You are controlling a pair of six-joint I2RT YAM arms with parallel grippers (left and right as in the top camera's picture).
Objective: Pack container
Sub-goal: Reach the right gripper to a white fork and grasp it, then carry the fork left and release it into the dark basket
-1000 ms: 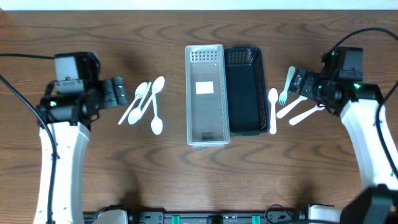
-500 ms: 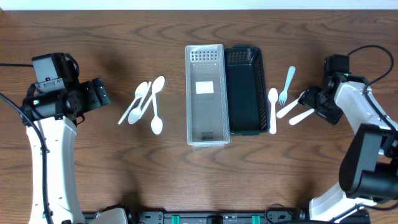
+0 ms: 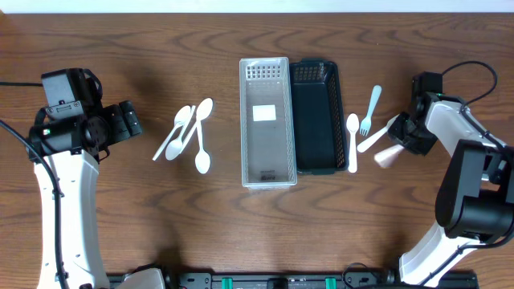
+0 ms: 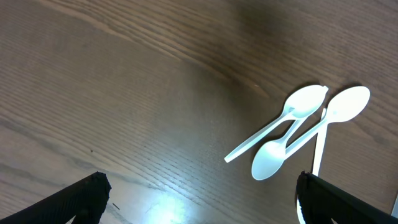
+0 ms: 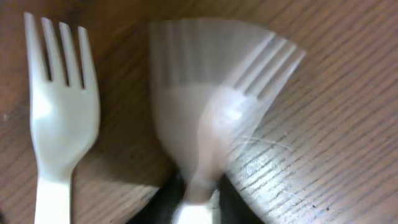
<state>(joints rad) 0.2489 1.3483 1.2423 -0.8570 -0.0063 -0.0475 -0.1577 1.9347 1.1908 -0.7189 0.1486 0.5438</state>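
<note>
Overhead only: clear bin (image 3: 265, 120) and black bin (image 3: 319, 116) touching side by side mid-table. White spoons (image 3: 189, 132) lie left of them, forks and a spoon right. Pale blue fork (image 3: 372, 108) is farthest, long white spoon (image 3: 352, 140) just beside black bin.
L wrist only: wood grain, spoons close-up, dark fingertips (image 4: 87, 196) at both lower corners.
R wrist only: tines close-up. Second white fork (image 5: 59, 106) is sharp, lying just left of smeared fork (image 5: 211, 112).
Fork look: white plastic, tines smeared into a fan, soft outline in overhead too.
Fork place: on table right of black bin, nearest of the fork group.
Fork vs R gripper (image 3: 399, 138): neck sits between the dark fingers, tines point away.
R gripper state: closed on smeared fork's neck.
L gripper (image 3: 128, 122) state: spread wide, holds nothing, well left of spoons.
</note>
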